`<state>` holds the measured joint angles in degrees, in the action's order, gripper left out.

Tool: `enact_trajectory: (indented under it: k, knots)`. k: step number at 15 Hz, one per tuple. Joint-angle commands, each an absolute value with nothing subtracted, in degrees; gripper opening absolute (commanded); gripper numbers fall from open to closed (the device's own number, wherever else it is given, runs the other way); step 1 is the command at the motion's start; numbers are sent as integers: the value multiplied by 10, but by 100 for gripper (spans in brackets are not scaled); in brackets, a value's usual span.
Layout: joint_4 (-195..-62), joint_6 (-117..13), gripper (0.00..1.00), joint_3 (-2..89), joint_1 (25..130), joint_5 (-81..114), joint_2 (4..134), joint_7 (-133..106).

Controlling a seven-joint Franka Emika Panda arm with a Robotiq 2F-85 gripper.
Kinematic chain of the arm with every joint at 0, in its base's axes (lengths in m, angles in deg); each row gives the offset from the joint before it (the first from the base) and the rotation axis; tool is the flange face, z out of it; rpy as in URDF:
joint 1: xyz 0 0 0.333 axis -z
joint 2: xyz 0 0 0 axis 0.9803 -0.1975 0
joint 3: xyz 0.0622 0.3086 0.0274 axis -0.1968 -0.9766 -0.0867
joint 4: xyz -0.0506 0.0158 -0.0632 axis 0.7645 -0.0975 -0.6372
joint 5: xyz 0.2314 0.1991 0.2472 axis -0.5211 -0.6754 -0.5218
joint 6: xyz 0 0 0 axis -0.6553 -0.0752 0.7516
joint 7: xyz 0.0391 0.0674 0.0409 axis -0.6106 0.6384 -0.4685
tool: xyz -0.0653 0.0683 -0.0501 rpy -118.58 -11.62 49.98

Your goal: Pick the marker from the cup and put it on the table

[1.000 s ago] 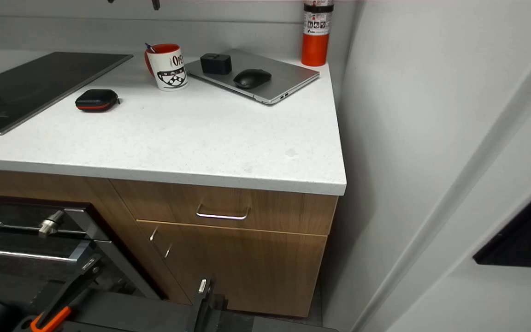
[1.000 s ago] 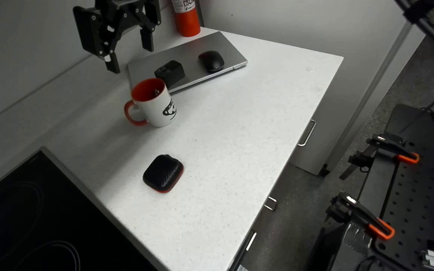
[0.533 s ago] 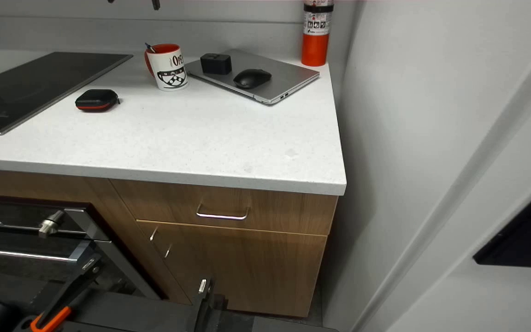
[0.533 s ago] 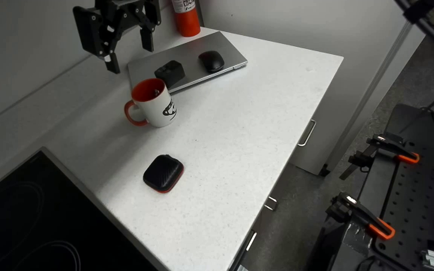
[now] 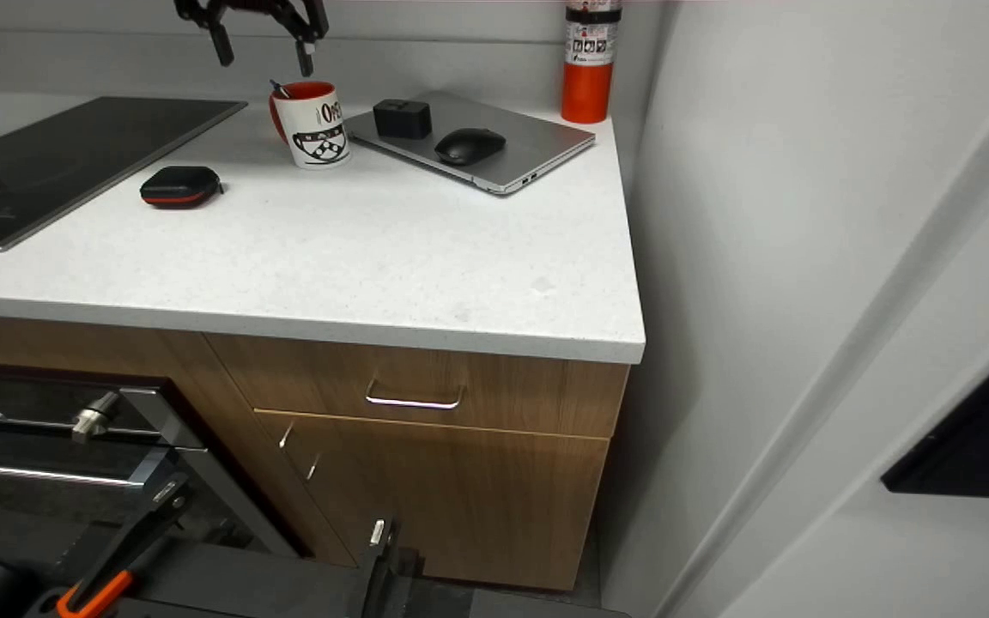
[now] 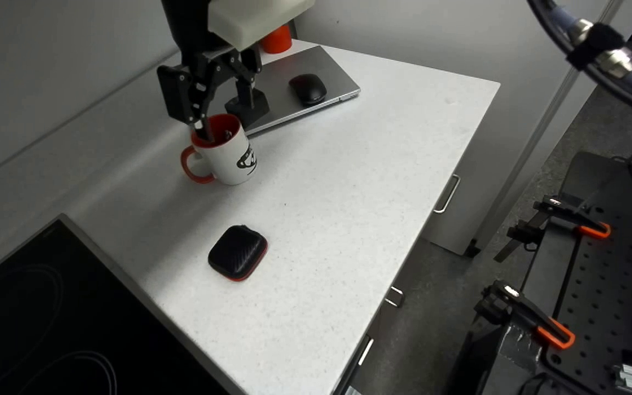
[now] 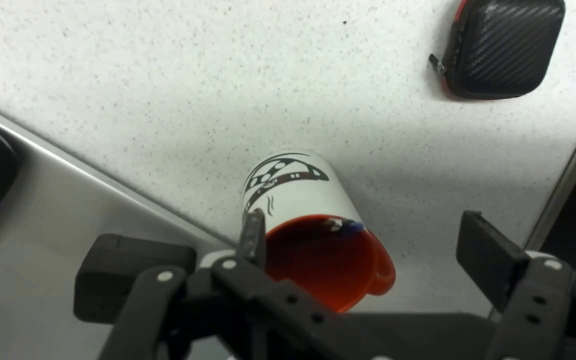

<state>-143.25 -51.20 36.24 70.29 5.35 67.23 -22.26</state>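
**Pre-grasp stage of a pick-and-place**

In an exterior view, the slim, dark, pen-like marker (image 5: 280,89), blue at its exposed end, sits inside the white, cylindrical, ceramic-looking cup (image 5: 319,133) with red interior and handle. The cup rests upright on the white-grey speckled, stone-like table (image 5: 391,257), right of and beyond the black, red-trimmed, rounded case (image 5: 178,189) and just left of the flat, grey, metallic laptop (image 5: 533,142). The dark, two-fingered, mechanical end effector (image 5: 266,65) is spread wide, pinching nothing. In an exterior view its fingertips (image 5: 306,65) hang above the level of the rim; in the wrist view the marker and the cup's mouth appear between the fingers.

Progress. The task is judged to be in an early phase: the end effector seems placed for a descent over the cup, but the marker is neither grasped nor lifted. Left to do are the grip, the withdrawal past the rim, the transfer to the table, and the release.

Orientation. The marker leans rather than standing vertical. In an exterior view its blue end (image 5: 275,85) points upward and to the left, projecting over the rim on the handle's side; the long axis slants from there down and rightward into the cup. In the wrist view the blue end points right, again towards the handle, with the length foreshortened. The lower end is hidden in the cup.
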Motion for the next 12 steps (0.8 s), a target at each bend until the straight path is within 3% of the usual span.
enact_trajectory:
  k: [1, 3, 4, 5, 12]
  knots:
    - [-1423, -525, 100, 355, 710, 66, 655, -198]
    - [-1421, -526, 100, 357, 707, 71, 653, -183]
    - [-1421, -528, 91, 356, 707, 68, 654, -179]
    - [-1421, -525, 74, 356, 707, 70, 655, -175]
    - [-1404, -507, 19, 352, 704, 68, 643, -154]
